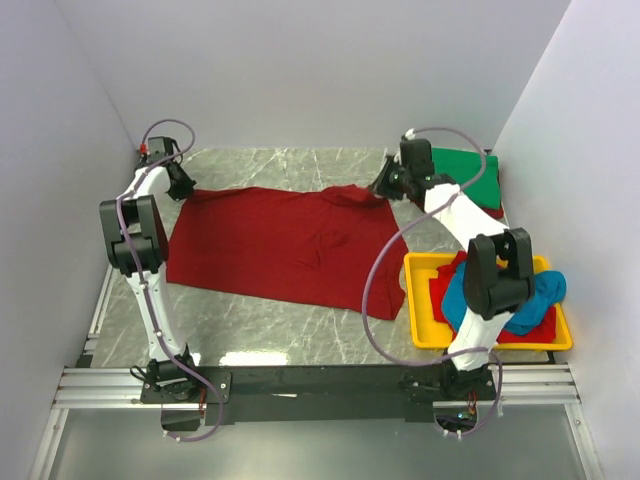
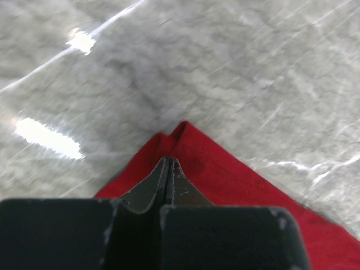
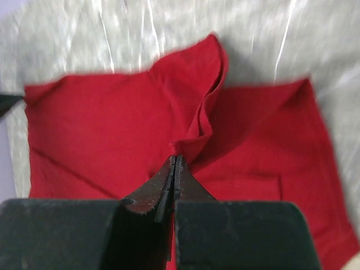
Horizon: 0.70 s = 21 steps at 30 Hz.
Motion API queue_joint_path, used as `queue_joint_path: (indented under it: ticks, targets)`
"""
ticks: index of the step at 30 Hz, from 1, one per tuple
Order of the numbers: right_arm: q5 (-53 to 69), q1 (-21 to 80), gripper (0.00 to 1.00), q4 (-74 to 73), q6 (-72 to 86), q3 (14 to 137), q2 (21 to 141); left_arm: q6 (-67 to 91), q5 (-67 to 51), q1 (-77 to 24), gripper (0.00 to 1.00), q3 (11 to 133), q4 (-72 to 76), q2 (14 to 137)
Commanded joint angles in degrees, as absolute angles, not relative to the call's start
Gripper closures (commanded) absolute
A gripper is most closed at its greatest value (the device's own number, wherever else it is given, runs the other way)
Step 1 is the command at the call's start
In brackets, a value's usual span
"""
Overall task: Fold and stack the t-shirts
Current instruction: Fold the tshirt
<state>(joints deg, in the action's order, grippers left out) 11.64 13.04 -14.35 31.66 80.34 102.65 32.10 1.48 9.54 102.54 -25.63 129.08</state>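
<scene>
Item: dark red t-shirt (image 1: 280, 245), spread flat on the marble surface (image 1: 260, 320). Left pincer (image 2: 169, 169) was shut, apparently nipping its far left corner. Right pincer (image 3: 176, 163) was clamped on a raised fold at its far right edge. Green t-shirt (image 1: 470, 170) lay folded in the far right corner. Yellow tray (image 1: 420, 330) held a teal blue t-shirt (image 1: 545, 290) and another red garment (image 1: 443, 295).

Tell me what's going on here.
Two arms are handling a red shirt spread on the table. The left gripper is shut on its far left corner. The right gripper is shut on a raised fold at its far right edge. A green shirt lies folded at the far right. A teal shirt and red cloth sit heaped in the tray.
</scene>
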Motion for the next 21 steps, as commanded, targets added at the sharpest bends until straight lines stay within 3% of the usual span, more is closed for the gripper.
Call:
queue_joint_path:
  ticks: [1, 10, 21]
  targets:
    - [10.5, 14.5, 1.0, -13.0, 32.2, 75.4, 97.2, 30.7, 5.4, 9.5, 1.0, 100.6, -26.5, 123.7]
    - [6.9, 18.4, 1.0, -14.1, 35.9, 64.9, 86.5, 31.9, 9.0, 10.2, 1.0, 94.7, -27.2, 119.7]
    - [0.4, 23.4, 1.0, -18.1, 39.7, 61.7, 79.6, 31.5, 3.3, 14.5, 1.0, 93.1, -25.8, 116.5]
